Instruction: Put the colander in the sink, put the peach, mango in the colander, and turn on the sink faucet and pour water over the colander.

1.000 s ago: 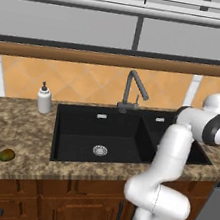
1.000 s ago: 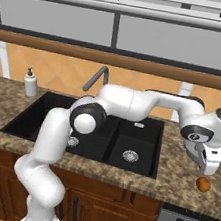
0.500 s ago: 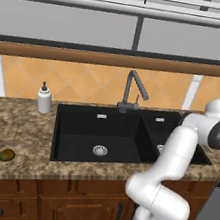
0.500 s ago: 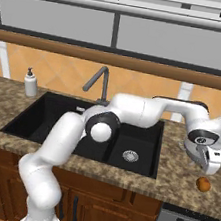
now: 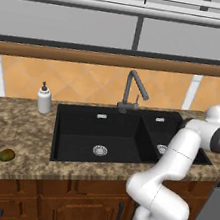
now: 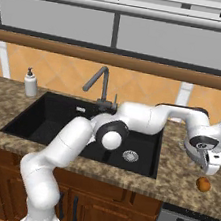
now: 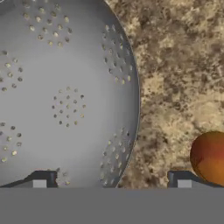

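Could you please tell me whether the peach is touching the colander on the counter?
Apart. The hand view shows bare speckled counter between the colander rim and the peach.

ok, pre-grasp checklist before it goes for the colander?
1. Gripper open: ok.
2. Colander under the hand, on the counter: ok.
3. Fingers straddling its rim, one over the bowl, one over the counter: ok.
4. Peach beside the outer finger, apart from the colander: ok, but close.
5. Sink basins free of objects: ok.
6. Mango on the far-left counter, out of the way: ok.
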